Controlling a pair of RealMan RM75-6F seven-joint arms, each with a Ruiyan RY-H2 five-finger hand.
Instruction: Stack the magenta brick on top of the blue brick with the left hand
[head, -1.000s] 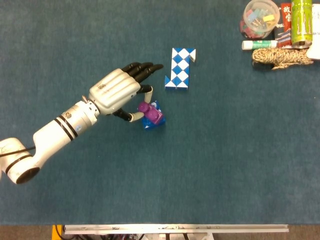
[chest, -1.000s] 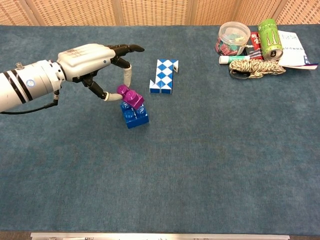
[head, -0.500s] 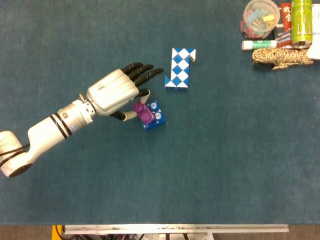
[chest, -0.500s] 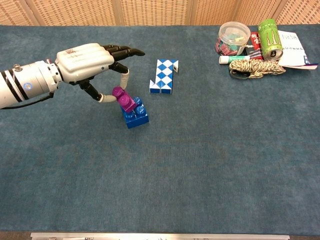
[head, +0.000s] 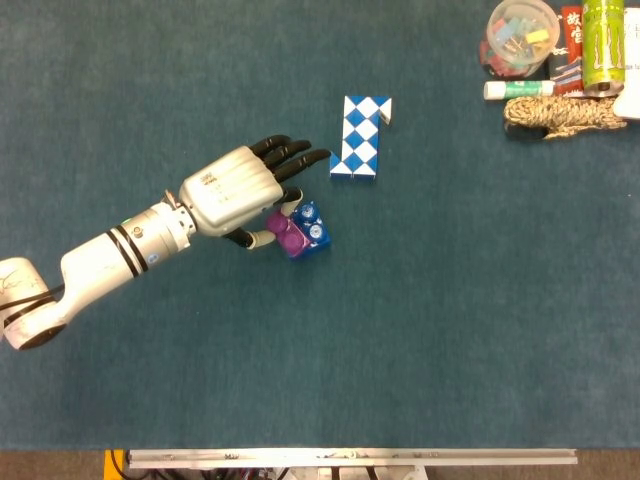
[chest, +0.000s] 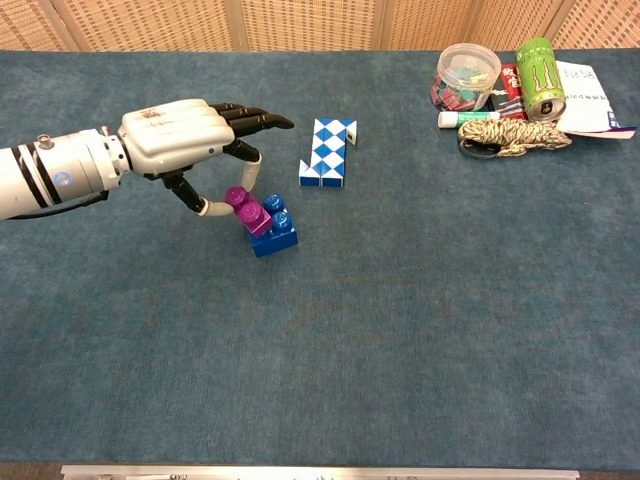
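Observation:
The magenta brick (head: 287, 236) (chest: 248, 211) is pinched between thumb and a finger of my left hand (head: 238, 190) (chest: 185, 138). It sits tilted on the left half of the blue brick (head: 312, 227) (chest: 274, 229), which lies on the blue cloth at centre left. Two blue studs on the right half stay uncovered. The hand's other fingers stretch out above the bricks toward the right. My right hand shows in neither view.
A blue-and-white snake puzzle (head: 361, 136) (chest: 328, 152) lies just beyond the bricks. At the far right corner stand a clear tub (chest: 467, 75), a green can (chest: 541, 66), a glue stick (chest: 470, 119), a rope bundle (chest: 513, 136) and a paper (chest: 590, 100).
The hand has lowered the magenta brick and shifted it left, from above the blue brick down onto its left half. The forearm dropped slightly.

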